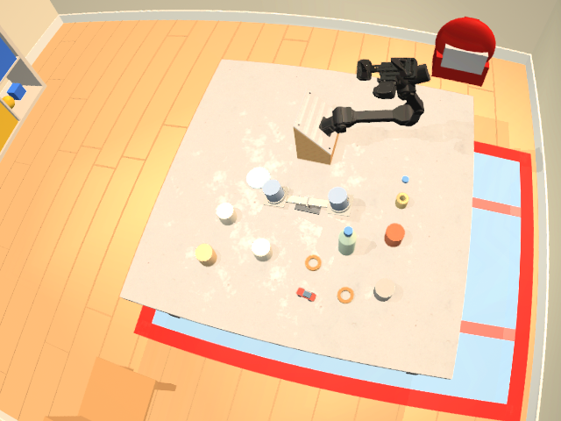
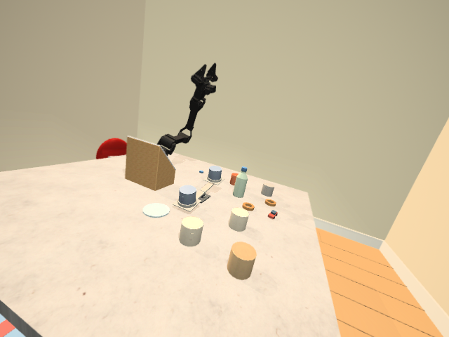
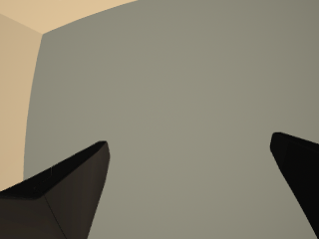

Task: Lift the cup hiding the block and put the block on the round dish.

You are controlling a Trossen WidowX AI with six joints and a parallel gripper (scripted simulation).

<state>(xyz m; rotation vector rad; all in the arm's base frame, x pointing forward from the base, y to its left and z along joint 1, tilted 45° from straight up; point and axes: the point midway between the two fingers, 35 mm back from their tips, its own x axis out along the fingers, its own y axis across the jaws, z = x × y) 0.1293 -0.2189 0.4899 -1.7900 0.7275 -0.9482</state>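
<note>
Two identical blue-grey cups stand on the end plates of the balance (image 1: 316, 203) (image 2: 208, 187). One cup (image 1: 273, 191) (image 2: 187, 196) is at the end beside the dish. The other cup (image 1: 338, 199) (image 2: 215, 173) is at the far end. I cannot tell clearly which end is lower. No block shows; the cups hide what is under them. The round white dish (image 1: 258, 177) (image 2: 156, 210) lies on the table with nothing on it. My gripper (image 2: 210, 65) (image 3: 192, 145) is open and empty, pointing up high above the table, well away from the cups and dish.
A wooden wedge-shaped stand (image 1: 313, 152) (image 2: 141, 163) is between the arm's base and the dish. A green bottle (image 1: 346, 242) (image 2: 240, 185) stands near the far cup. Several cylinders, two orange rings, a red toy car (image 1: 306, 294) (image 2: 272, 214) and a red-orange cylinder (image 1: 394, 234) are around the balance.
</note>
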